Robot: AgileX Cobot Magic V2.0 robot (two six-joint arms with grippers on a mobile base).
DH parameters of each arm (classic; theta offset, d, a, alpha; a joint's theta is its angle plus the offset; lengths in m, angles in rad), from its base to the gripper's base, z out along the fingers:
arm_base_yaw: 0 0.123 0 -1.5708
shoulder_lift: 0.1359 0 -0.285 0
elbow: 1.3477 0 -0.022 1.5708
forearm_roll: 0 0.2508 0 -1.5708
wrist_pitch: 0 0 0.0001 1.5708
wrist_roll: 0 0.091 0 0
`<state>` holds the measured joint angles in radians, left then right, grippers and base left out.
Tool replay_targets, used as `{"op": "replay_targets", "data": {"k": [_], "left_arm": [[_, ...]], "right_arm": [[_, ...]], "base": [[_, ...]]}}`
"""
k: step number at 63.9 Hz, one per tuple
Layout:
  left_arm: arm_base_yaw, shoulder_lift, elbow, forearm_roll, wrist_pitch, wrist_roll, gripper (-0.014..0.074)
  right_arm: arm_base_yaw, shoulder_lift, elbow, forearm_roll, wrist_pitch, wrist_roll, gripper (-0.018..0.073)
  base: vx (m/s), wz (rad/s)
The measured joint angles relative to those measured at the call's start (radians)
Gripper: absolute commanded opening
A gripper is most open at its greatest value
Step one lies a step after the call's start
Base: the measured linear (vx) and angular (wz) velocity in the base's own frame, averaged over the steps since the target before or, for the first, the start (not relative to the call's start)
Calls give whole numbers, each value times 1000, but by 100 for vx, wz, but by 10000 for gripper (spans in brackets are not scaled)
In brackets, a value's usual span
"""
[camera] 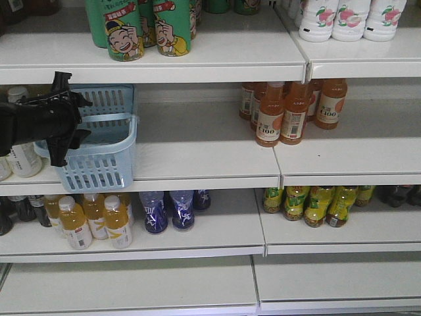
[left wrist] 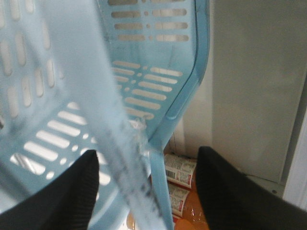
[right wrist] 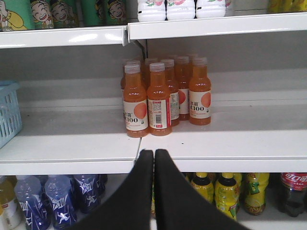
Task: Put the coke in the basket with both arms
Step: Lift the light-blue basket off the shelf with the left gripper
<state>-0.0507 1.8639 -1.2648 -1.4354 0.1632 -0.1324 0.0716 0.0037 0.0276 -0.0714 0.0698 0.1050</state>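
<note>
Front view: the basket (camera: pixel 99 168) stands at the left end of the middle shelf (camera: pixel 197 151), near its front edge, upright, open side up. The left arm (camera: pixel 26 128) comes in from the scene's left edge at the basket's left rim.

Left wrist view: left pincer (left wrist: pixel 146 153) is wide, with its two black fingers (left wrist: pixel 62 191) well apart. The basket's thin handle (left wrist: pixel 91 96) runs through the gap between them, and the slotted wall and rounded rim lie just behind it. I cannot tell whether either finger touches the handle.

Right wrist view: right pincer (right wrist: pixel 154 152) is narrow, fingers pressed side by side with nothing between them. It sits in front of the middle shelf's front edge, facing a cluster of orange bottles (right wrist: pixel 158 98) that stands farther back on that shelf, well right of the basket.

Other stock:
- Top shelf: green cartoon cans (camera: pixel 125 29) on the left, white bottles (camera: pixel 348 16) on the right.
- Lower shelf, from the left: yellow bottles (camera: pixel 99 220), blue bottles (camera: pixel 168 210), yellow-green bottles (camera: pixel 316 204).
- Lower shelf, far right: a dark cola bottle with a red label (right wrist: pixel 292 191).
</note>
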Motion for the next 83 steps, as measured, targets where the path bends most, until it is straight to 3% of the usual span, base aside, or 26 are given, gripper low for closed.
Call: {"op": "replay_targets", "data": {"k": [15,25,34,45,55,68,83], "left_arm": [[43,42,-61,-32,78,87,-8],[76,47,-66,-50,193,112,-8],[92,47,-66,-48,312,199,-8],[93,47,-66,-28,503,302,-8],[93,46,-64,12,692,333,-8],[92,-30,34,99,787,385,-8],[78,-140,244,111,885,526,-8]], "right_arm": [[0,0,0,0,0,0,-10],[0,0,0,0,0,0,-10],[0,0,0,0,0,0,-10],[0,0,0,0,0,0,-10],[0,0,0,0,0,0,-10],[0,0,0,0,0,0,-10],[0,0,0,0,0,0,-10]], "base": [[0,0],[0,0],[0,0],[0,0],[0,0],[0,0],[0,0]]}}
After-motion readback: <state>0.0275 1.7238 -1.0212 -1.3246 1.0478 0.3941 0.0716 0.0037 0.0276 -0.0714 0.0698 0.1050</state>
